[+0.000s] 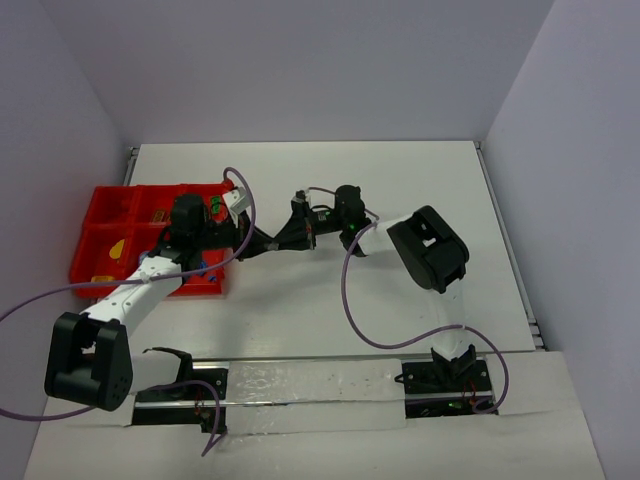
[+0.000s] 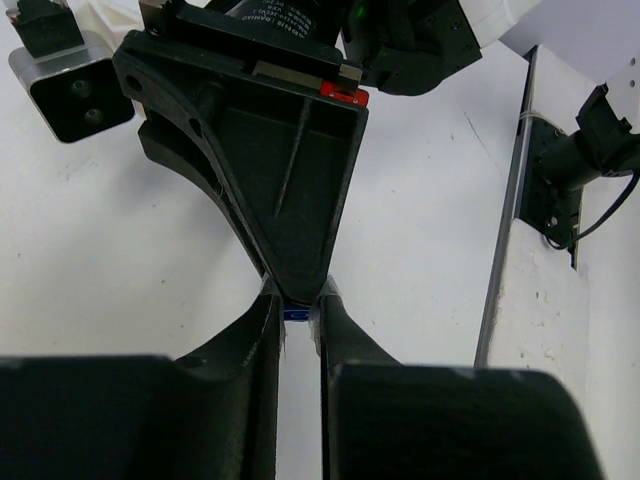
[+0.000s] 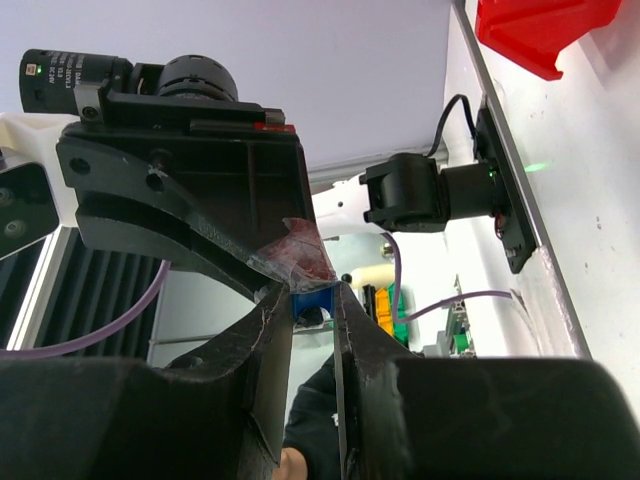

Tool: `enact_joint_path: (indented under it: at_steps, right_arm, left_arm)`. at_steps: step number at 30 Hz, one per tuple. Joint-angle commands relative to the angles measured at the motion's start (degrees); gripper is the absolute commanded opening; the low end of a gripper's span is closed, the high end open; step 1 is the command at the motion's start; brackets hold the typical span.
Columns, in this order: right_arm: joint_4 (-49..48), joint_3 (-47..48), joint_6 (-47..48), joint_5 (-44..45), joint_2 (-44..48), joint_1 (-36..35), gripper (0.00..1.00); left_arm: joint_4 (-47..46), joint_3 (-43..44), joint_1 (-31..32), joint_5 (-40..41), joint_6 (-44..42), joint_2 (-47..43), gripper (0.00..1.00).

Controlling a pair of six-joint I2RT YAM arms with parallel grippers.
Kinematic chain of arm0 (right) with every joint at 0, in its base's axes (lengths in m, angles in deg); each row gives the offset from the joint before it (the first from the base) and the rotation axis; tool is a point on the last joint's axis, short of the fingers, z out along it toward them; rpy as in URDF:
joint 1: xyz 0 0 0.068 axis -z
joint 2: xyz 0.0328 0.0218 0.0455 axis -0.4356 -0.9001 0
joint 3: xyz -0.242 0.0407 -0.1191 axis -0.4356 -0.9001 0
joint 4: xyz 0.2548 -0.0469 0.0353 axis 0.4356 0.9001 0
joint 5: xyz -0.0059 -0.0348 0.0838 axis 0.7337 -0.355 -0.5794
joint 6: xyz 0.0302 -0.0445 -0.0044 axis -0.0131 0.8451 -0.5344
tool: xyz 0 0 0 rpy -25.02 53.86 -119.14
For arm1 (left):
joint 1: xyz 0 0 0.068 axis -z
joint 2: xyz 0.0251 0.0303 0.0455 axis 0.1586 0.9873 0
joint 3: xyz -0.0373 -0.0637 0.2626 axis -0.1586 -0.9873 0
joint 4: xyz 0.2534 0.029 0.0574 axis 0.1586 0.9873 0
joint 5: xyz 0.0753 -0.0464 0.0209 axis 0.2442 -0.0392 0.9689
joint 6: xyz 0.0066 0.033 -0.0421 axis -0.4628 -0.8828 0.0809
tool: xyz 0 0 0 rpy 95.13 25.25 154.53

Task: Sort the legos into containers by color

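Over the middle of the table my two grippers meet tip to tip. A small blue lego (image 2: pixel 296 313) sits between the fingertips of my left gripper (image 2: pixel 298 300), whose jaws press on both its sides. My right gripper (image 3: pixel 312 292) is shut on the same blue lego (image 3: pixel 312 300) from the opposite side. From above, the left gripper (image 1: pixel 262 243) and the right gripper (image 1: pixel 279 241) touch noses just right of the red containers (image 1: pixel 105 203). Their compartments hold a green lego (image 1: pixel 215 205), a yellow lego (image 1: pixel 118 248) and an orange lego (image 1: pixel 158 213).
The left arm crosses above the containers' near right corner. A purple cable (image 1: pixel 350 290) loops over the table below the right arm. Metal mounting rails (image 1: pixel 300 385) run along the near edge. A corner of the red containers (image 3: pixel 540 30) shows in the right wrist view.
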Motion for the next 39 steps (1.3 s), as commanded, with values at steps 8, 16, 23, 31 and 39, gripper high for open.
enact_joint_path:
  at_steps: [8,16,23,31,39]
  right_arm:
    - [-3.7,2.5,-0.9,-2.1,0.0,0.0,0.34]
    - [-4.2,1.8,-1.0,-1.6,0.7,3.9,0.90]
    - [-0.8,-1.0,7.1,-0.2,5.5,6.8,1.00]
    - [56.3,3.4,56.0,13.1,21.0,8.5,1.00]
    - [76.8,6.8,77.8,29.1,31.6,9.1,1.00]
  left_arm:
    - [5.4,4.1,0.2,0.1,-5.1,1.9,0.00]
    - [10.6,4.0,-0.3,3.1,-9.2,2.1,0.00]
    - [16.9,8.2,-5.6,5.4,-9.8,2.2,0.00]
    - [39.8,17.6,-17.4,21.3,-17.0,-1.7,0.00]
    - [43.1,14.8,-21.3,33.7,-19.3,-2.8,0.00]
